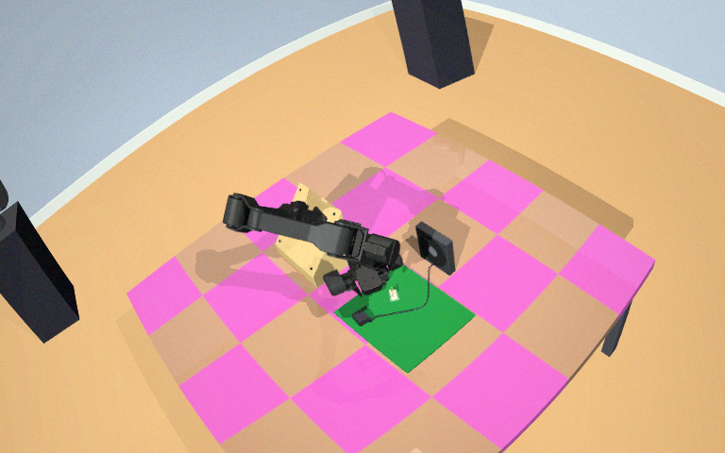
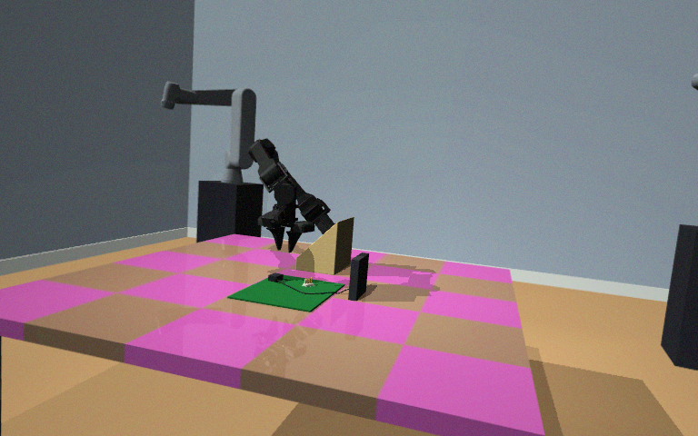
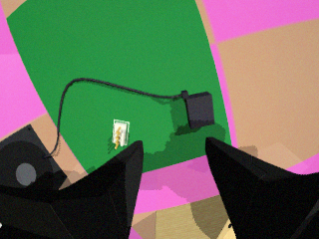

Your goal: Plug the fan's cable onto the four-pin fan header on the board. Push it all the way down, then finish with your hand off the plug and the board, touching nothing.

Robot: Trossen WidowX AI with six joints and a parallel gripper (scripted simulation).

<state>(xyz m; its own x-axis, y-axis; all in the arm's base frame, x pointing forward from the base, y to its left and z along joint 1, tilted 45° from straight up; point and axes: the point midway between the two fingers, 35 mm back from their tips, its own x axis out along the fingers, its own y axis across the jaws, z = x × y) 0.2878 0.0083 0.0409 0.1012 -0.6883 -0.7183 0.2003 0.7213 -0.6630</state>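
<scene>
Plug (image 1: 362, 317) (image 2: 275, 277) (image 3: 200, 110) lies on your green board (image 1: 428, 330) (image 2: 288, 298) (image 3: 100, 40), near one edge and apart from the pale header (image 1: 395, 293) (image 2: 307, 284) (image 3: 120, 132), whose pins stand uncovered. From it, the thin black cable (image 1: 429, 288) (image 2: 304, 292) (image 3: 115, 87) bends across to the dark fan (image 1: 435, 248) (image 2: 358, 276) (image 3: 25, 154), upright just beside the board.

Your gripper (image 1: 367, 280) (image 2: 284, 251) (image 3: 174, 145) hangs above, fingers pointing down and about halfway open, with nothing between them and the tips touching nothing. Its black arm (image 1: 304, 224) (image 2: 304, 197) reaches from a tan wedge (image 1: 291, 253) (image 2: 342, 246) (image 3: 171, 221).

Under it all you have a glossy pink-and-tan checkered table (image 1: 363, 394) (image 2: 205, 339) (image 3: 269, 75) on an orange floor (image 1: 213, 149) (image 2: 92, 391). Beyond it, a grey arm (image 2: 243, 128) stands on a dark pedestal (image 1: 37, 283) (image 2: 215, 211), before blue-grey walls (image 1: 133, 63) (image 2: 437, 103) with white skirting.

Relative to your claw, the plug sits lower and out past the fingertips, nearer the right-hand finger in the wrist view.
</scene>
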